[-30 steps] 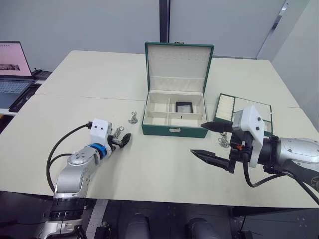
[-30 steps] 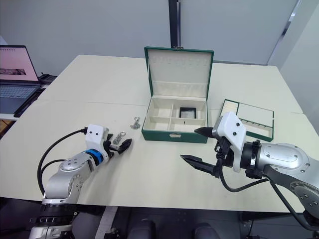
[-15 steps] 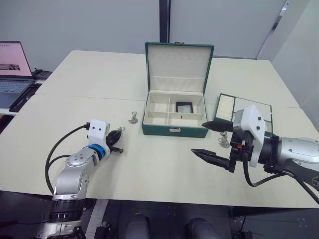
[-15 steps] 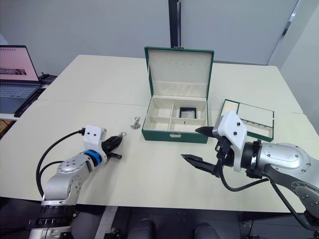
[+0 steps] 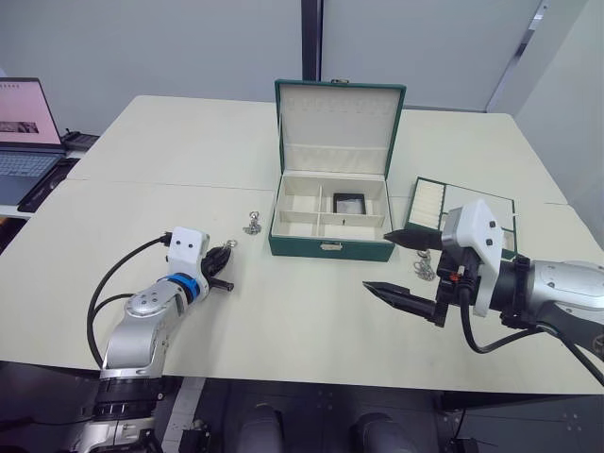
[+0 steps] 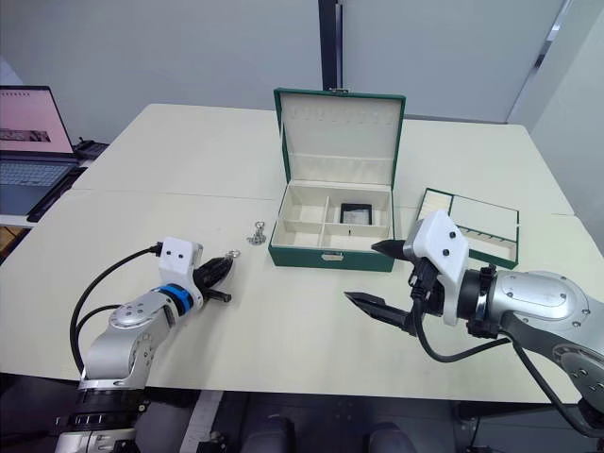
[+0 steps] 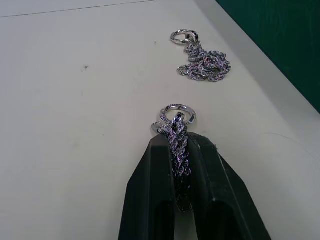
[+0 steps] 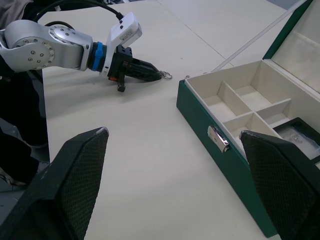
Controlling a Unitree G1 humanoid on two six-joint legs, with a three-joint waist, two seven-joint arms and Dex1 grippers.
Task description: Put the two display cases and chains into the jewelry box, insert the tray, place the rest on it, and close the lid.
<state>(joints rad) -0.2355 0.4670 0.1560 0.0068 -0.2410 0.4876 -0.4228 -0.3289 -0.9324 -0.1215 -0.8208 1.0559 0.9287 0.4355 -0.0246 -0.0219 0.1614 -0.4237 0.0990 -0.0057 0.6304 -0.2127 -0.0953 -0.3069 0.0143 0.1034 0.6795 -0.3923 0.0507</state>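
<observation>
My left gripper [image 7: 178, 137] is shut on a silver chain [image 7: 176, 116] low over the table, left of the jewelry box [image 5: 326, 247]; the chain's ring pokes out past the fingertips. Another chain [image 5: 252, 226] lies on the table between that gripper and the box. The box stands open with its lid [image 5: 338, 123] upright. One black-framed display case [image 5: 349, 202] lies in its back right compartment. The green tray [image 5: 472, 206] sits on the table right of the box. My right gripper [image 5: 377, 261] hovers open in front of the tray, holding nothing. A small silver cluster of chain [image 5: 424, 268] lies just behind it.
A laptop [image 5: 24, 132] stands open off the table's far left edge. Bare tabletop [image 5: 302, 302] stretches between my two grippers in front of the box.
My left gripper has closed on the chain, which lay between its open fingers a second ago. The right arm has hardly moved.
</observation>
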